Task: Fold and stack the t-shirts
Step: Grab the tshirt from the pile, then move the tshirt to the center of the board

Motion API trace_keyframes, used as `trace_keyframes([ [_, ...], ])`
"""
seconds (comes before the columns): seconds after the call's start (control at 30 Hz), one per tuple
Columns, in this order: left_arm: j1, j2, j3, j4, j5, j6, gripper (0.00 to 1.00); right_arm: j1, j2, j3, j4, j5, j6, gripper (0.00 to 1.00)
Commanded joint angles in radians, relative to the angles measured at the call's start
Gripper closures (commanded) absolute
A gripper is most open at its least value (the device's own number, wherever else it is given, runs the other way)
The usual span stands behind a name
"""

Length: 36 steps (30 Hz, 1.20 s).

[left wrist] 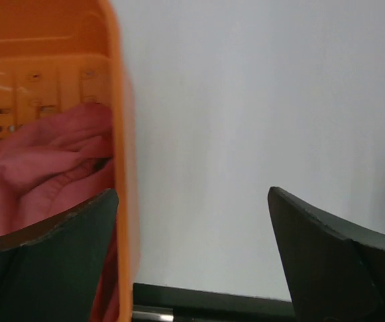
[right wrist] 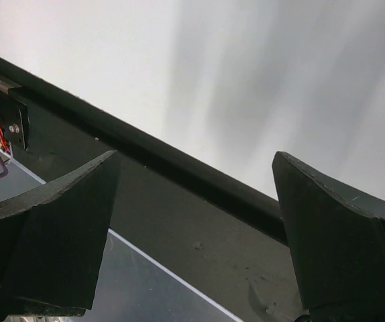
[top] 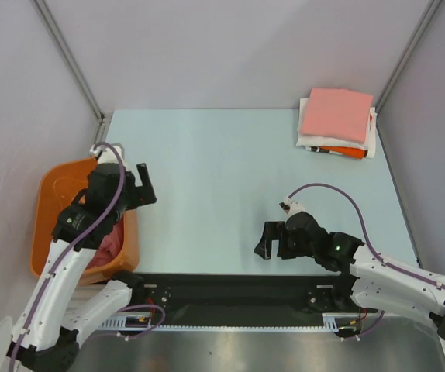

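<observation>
T-shirts sit in two places, and the split suggests how far the job has got. Three are folded and piled at the far right corner of the desk (top: pixel 207 170). A salmon-pink tee (top: pixel 335 115) is on top, a white tee (top: pixel 306 141) lies under it, and an orange tee (top: pixel 345 152) peeks out at the pile's near edge. That corner keeps finished work out of both arms' reach paths, so the middle of the desk can serve for folding.

The dusty-red tee (left wrist: pixel 45 168) lies crumpled and unfolded inside the orange basket (top: pixel 48 186) at the left side. I judge it to be the one to fetch next.

The left pincer (left wrist: pixel 192 194) hangs released, jaws wide apart and gripping nothing. It straddles the basket's right wall, with one finger over the red cloth and the other over the desk. The spread suits a grab at loose fabric, but a shift to the left looks needed so that both fingers clear the wall before dipping in.

The right pincer (right wrist: pixel 196 155) is also released and empty. It sits low over the black strip (top: pixel 230 287) along the desk's near edge, well apart from both basket and pile. That reads as a waiting spot, close to where a shirt would be spread and out of the left arm's way.
</observation>
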Motion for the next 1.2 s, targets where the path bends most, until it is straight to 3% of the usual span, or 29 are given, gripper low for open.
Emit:
trace_keyframes([
  [0.0,0.205,-0.012,0.02,-0.031,-0.028,0.008,0.0,0.002,-0.002,0.004,0.017,-0.001,0.004,0.0],
  [0.17,0.471,-0.004,-0.053,0.007,-0.071,0.011,0.0,0.002,-0.01,-0.004,0.016,-0.006,0.007,0.0],
  [0.43,0.662,0.088,-0.181,0.05,-0.124,-0.098,0.0,-0.006,0.031,0.04,-0.01,-0.018,-0.033,0.0],
  [0.53,0.751,0.151,-0.23,0.102,-0.056,-0.109,0.0,-0.006,0.038,0.048,-0.009,-0.027,-0.039,0.0],
  [0.7,0.892,0.362,-0.27,0.232,0.18,-0.068,0.02,-0.007,0.051,0.083,-0.03,-0.038,-0.049,0.0],
  [0.77,0.909,0.393,-0.258,0.249,0.274,-0.058,0.14,-0.007,0.047,0.09,-0.054,-0.032,-0.056,0.0],
  [0.83,0.912,0.377,-0.226,0.265,0.346,-0.041,0.77,-0.007,0.039,0.094,-0.073,-0.023,-0.06,0.0],
  [0.87,0.91,0.351,-0.207,0.256,0.409,-0.046,0.99,-0.009,0.028,0.094,-0.084,-0.015,-0.06,0.0],
  [1.0,0.858,0.219,0.002,0.222,0.406,-0.081,1.0,-0.015,0.019,0.085,-0.082,-0.015,-0.051,0.0],
  [1.07,0.793,0.191,0.202,0.214,0.406,-0.101,1.0,-0.015,0.028,0.097,-0.078,-0.013,-0.048,0.0],
  [1.1,0.754,0.194,0.339,0.219,0.388,-0.106,1.0,-0.015,0.033,0.105,-0.078,-0.01,-0.048,0.0],
  [1.17,0.587,0.241,0.475,0.228,0.38,-0.091,1.0,-0.014,0.036,0.135,-0.085,0.016,-0.049,0.0],
])
